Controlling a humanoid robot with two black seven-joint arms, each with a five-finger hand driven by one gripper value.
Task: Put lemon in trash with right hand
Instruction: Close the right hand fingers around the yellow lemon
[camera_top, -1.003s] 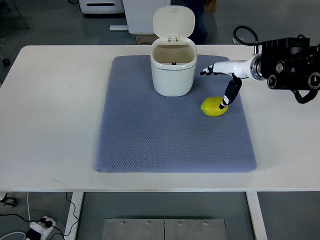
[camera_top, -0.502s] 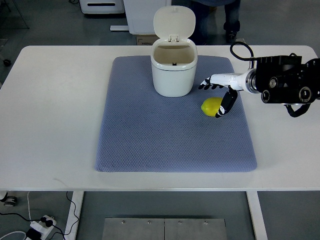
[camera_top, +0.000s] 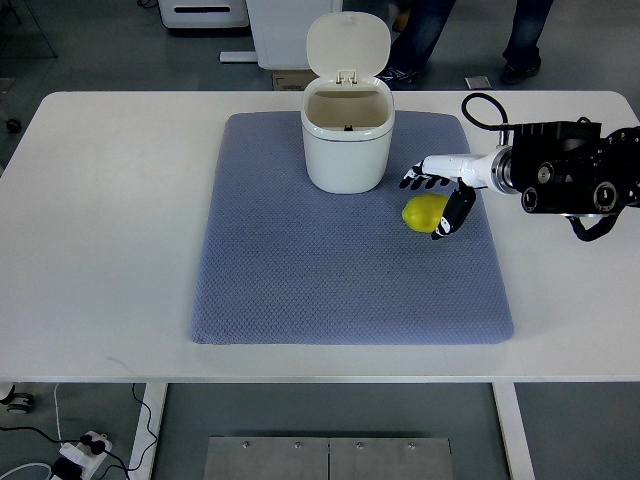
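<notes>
A yellow lemon (camera_top: 424, 212) lies on the blue-grey mat (camera_top: 340, 290), to the right of the white trash bin (camera_top: 346, 138), whose lid stands open. My right hand (camera_top: 432, 205) reaches in from the right and straddles the lemon: the dark fingertips (camera_top: 413, 180) lie along its far side and the thumb presses its near right side. The fingers are still spread around it, and the lemon rests on the mat. The left arm is out of view.
The mat covers the middle of a white table (camera_top: 100, 220). The black forearm and cable (camera_top: 565, 180) hover over the table's right side. A person's legs (camera_top: 430, 30) stand beyond the far edge, behind the bin.
The right hand moved lower, coming down around the lemon. The lemon stayed in place. The person behind the table moved.
</notes>
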